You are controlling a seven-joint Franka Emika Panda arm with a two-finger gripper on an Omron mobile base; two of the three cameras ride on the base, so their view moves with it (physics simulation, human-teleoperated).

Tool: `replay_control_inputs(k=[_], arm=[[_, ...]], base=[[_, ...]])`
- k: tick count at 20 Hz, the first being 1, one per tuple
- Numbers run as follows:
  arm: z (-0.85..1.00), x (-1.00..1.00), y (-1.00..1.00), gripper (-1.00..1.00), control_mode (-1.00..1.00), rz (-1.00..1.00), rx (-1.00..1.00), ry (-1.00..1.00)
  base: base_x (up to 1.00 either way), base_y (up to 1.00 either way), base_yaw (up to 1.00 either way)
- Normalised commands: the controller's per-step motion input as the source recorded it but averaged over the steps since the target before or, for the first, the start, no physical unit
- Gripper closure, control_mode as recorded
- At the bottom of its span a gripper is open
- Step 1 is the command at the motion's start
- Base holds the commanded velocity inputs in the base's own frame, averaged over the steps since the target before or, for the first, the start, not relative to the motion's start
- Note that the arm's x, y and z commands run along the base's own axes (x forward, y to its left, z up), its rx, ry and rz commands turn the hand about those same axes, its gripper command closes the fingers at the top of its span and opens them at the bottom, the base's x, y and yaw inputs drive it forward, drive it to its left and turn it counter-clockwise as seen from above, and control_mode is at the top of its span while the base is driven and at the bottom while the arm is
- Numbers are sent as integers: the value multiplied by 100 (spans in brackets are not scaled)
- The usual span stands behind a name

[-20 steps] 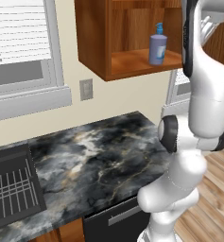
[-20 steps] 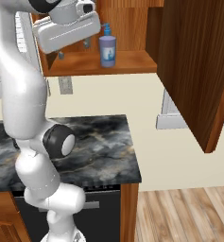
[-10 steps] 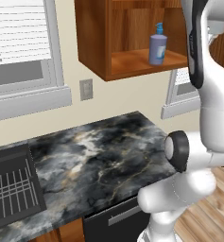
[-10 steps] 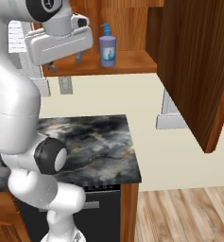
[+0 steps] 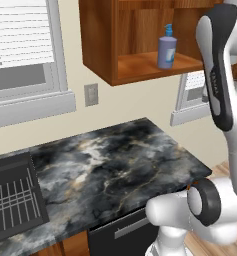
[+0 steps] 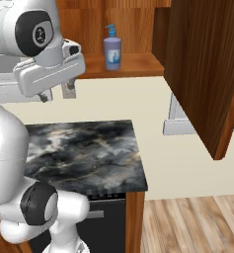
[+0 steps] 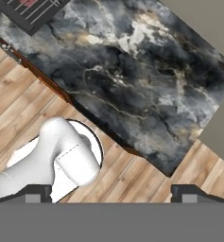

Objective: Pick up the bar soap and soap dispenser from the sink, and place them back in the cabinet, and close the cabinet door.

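Note:
The blue-purple soap dispenser (image 5: 167, 47) (image 6: 112, 48) stands upright on the shelf of the open cabinet (image 5: 97, 40) (image 6: 138, 66). The cabinet door (image 6: 202, 69) hangs swung wide open on the right. My gripper (image 6: 56, 95) hovers open and empty left of and below the shelf, pointing down over the counter; its fingertips (image 7: 35, 191) stand wide apart in the hand view. The black sink (image 5: 20, 170) with its wire rack lies at the lower left. A reddish patch (image 7: 28, 2) shows on the rack; I cannot tell whether it is the bar soap.
A dark marble counter (image 5: 115, 165) (image 7: 132, 71) runs from the sink to its right end, with wooden floor (image 6: 197, 222) beyond. A window (image 5: 20, 50) and a wall outlet (image 5: 91, 94) sit behind the counter. A black appliance front (image 5: 125, 230) sits below it.
My hand has swung down and left, away from the cabinet shelf, staying open. The soap dispenser has stayed on the shelf and the door has not moved.

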Motion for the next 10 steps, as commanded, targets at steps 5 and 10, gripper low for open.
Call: replay_control_inputs(k=[5,10], arm=[[-29,-40,10,-100,-100,7,-5,0],[-19,-34,2,-100,-100,5,0,0]], base=[[0,0,0],[0,0,0]])
